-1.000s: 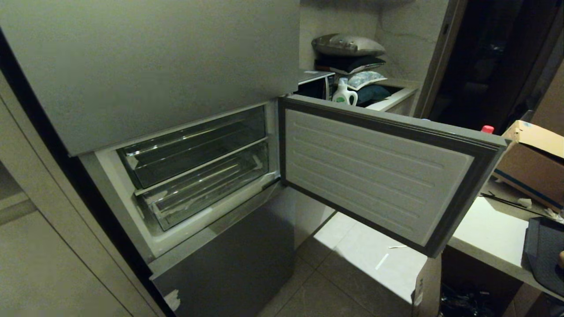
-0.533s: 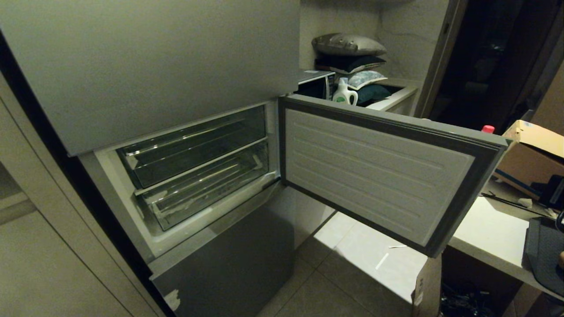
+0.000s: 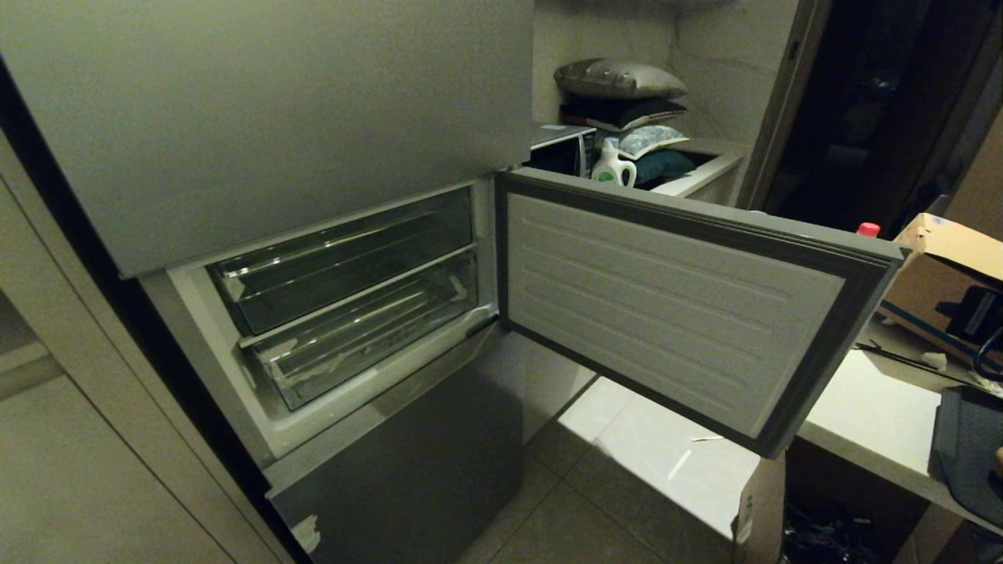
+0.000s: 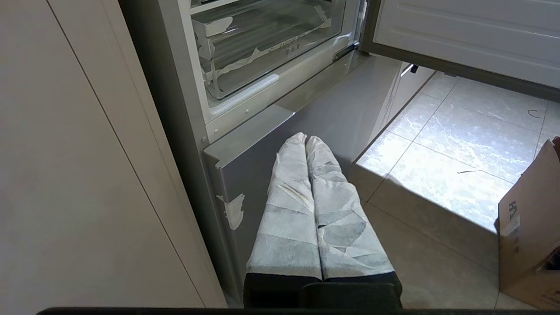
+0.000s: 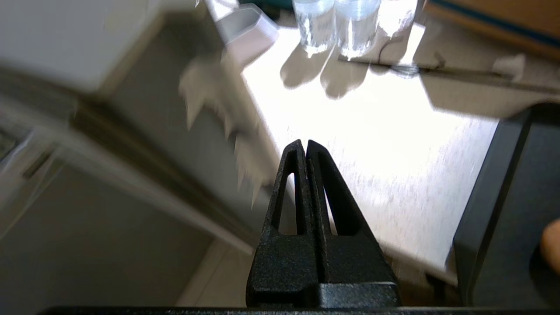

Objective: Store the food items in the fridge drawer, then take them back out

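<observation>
The fridge drawer point(image 3: 368, 345) is the lower of two clear bins in the open fridge compartment; it is pushed in and looks empty, and its front lip point(image 4: 271, 39) also shows in the left wrist view. One food item, a tan-orange lump point(image 5: 552, 245), peeks in at the picture's edge on a black tray point(image 5: 503, 210). My right gripper point(image 5: 305, 144) hovers shut over the white counter beside that tray, holding nothing. Its arm point(image 3: 978, 313) shows at the far right of the head view. My left gripper point(image 4: 305, 139), wrapped in white tape, hangs shut low before the fridge's bottom door.
The open fridge door point(image 3: 666, 298) juts out between the compartment and the white counter point(image 3: 870, 415). Water bottles point(image 5: 332, 22) and a cardboard box point(image 3: 948, 274) stand at the counter's back. Another cardboard box point(image 4: 529, 227) sits on the tiled floor.
My right arm has come up into the head view at the far right, above the counter. The fridge, drawers and left gripper have not moved.
</observation>
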